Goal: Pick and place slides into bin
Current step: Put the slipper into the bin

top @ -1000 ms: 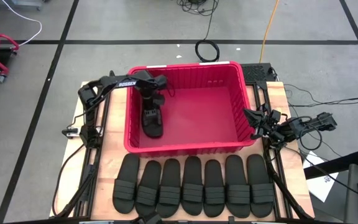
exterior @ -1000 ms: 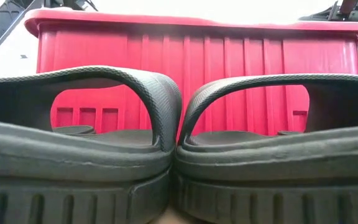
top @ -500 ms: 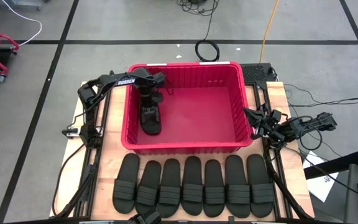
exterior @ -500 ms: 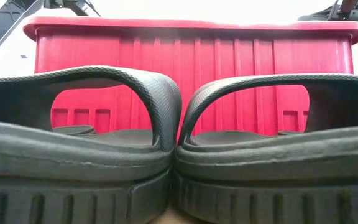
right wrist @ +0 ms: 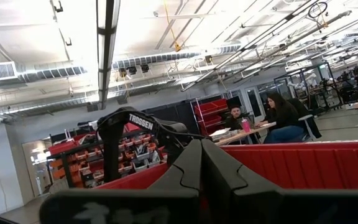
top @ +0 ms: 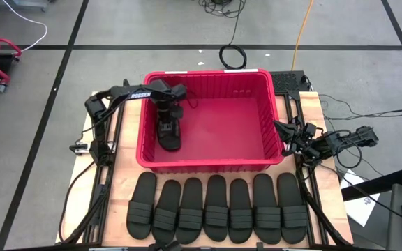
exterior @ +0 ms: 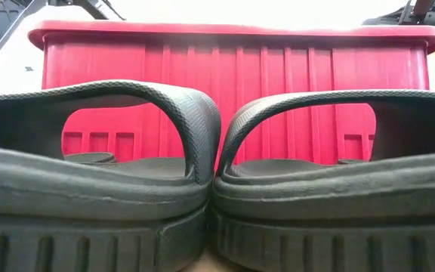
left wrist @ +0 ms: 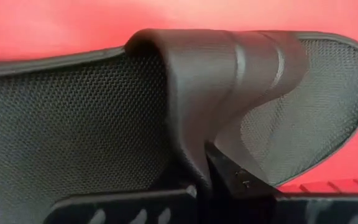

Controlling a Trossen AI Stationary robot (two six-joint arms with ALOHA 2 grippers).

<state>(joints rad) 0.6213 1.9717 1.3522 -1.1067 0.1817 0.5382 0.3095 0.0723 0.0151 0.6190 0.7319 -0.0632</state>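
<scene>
The red bin (top: 218,118) stands in the middle of the table. My left gripper (top: 167,124) reaches down into its left part, shut on one black slide (top: 170,138); the left wrist view shows that slide's ribbed strap and mesh footbed (left wrist: 73,124) against the red floor. Several more slides (top: 215,208) lie side by side on their soles in a row along the table's near edge; two of them (exterior: 89,174) (exterior: 338,174) fill the low view in front of the bin's wall (exterior: 232,83). My right gripper (top: 282,130) waits shut beside the bin's right wall. My left gripper pinches the slide's strap (left wrist: 194,134) between its two fingers (left wrist: 232,177), at the strap's edge. The fingers come from above, pointing steeply down. The slide is below them inside the bin; whether its sole touches the floor, I cannot tell.
The bin's thick rim (top: 201,74) and walls surround my left gripper. Dark cables run along both table sides, and the right arm (top: 326,143) lies folded at the right edge. A coiled cable (top: 233,56) lies on the floor beyond the table.
My left gripper has rolled a little and sunk slightly with the slide inside the bin. The bin has slid a little toward the table's left edge. The row of slides has stayed in place.
</scene>
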